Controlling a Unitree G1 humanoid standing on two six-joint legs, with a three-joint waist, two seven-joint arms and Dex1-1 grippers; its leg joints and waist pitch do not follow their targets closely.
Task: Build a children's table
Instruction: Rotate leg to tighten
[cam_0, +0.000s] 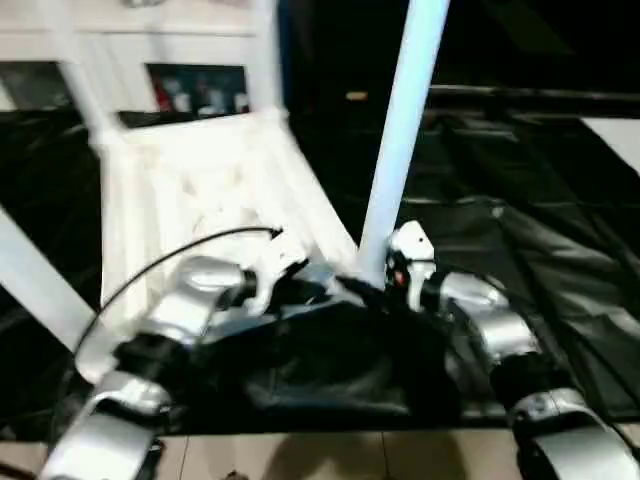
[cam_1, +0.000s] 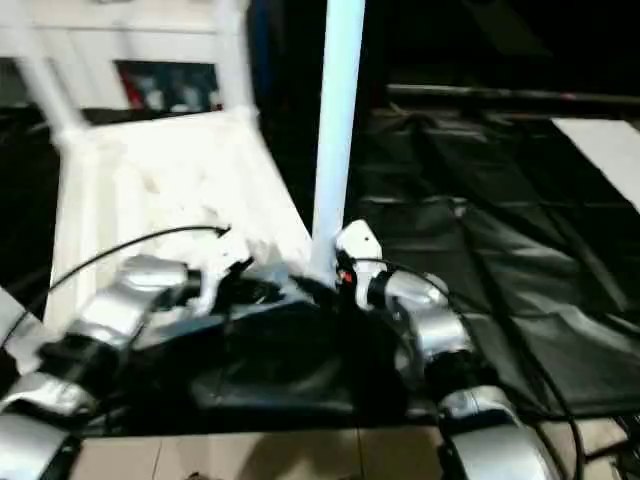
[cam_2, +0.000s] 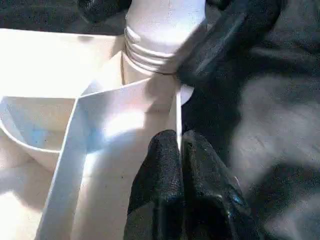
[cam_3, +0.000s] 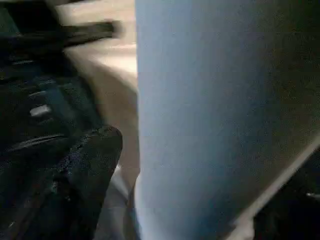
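table (cam_0: 190, 190) upside down on black sheet (cam_0: 540, 250), ribbed underside up. near-corner leg (cam_0: 405, 120) upright in socket, threads showing. left gripper (cam_2: 179, 165) pinched shut on rim (cam_2: 177, 117) beside socket. right gripper (cam_3: 165, 165) spread around leg base, finger (cam_3: 87, 165) just beside it.

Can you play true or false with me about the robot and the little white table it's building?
1. The white table lies upside down, ribbed underside up. True.
2. The near leg lies flat on the floor. False: it stands up from the table's near corner.
3. The left gripper pinches the table's thin rim. True.
4. The sheet under the table is bright red. False: it is black.
5. The right gripper is at the top end of the near leg. False: it is down by the leg's base.
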